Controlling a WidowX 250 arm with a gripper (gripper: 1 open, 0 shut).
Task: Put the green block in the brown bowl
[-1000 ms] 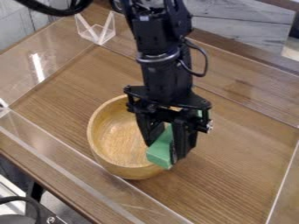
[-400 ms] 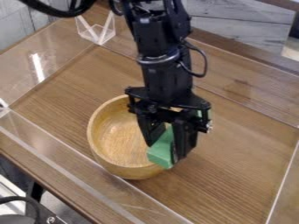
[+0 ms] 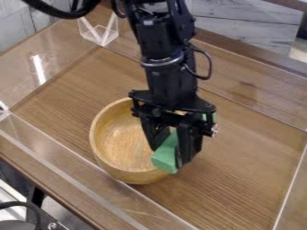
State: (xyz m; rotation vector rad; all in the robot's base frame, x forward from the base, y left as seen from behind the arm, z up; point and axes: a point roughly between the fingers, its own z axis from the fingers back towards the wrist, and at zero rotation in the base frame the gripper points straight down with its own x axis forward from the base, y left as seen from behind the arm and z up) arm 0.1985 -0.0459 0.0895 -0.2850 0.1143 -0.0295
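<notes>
Gripper (image 3: 171,143), lower centre of the camera view, is clamped on the green block (image 3: 167,155), which slants over the right rim of the brown bowl (image 3: 117,160). Best ease it leftward past the rim before letting go low.

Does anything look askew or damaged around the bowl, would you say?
Nothing looks damaged or spilled. The green block just sits tilted at the right side of the brown bowl, beneath the black arm.

arm (image 3: 171,76) blocking bowl's far side (image 3: 110,110), open space above bowl's near-left interior
</notes>
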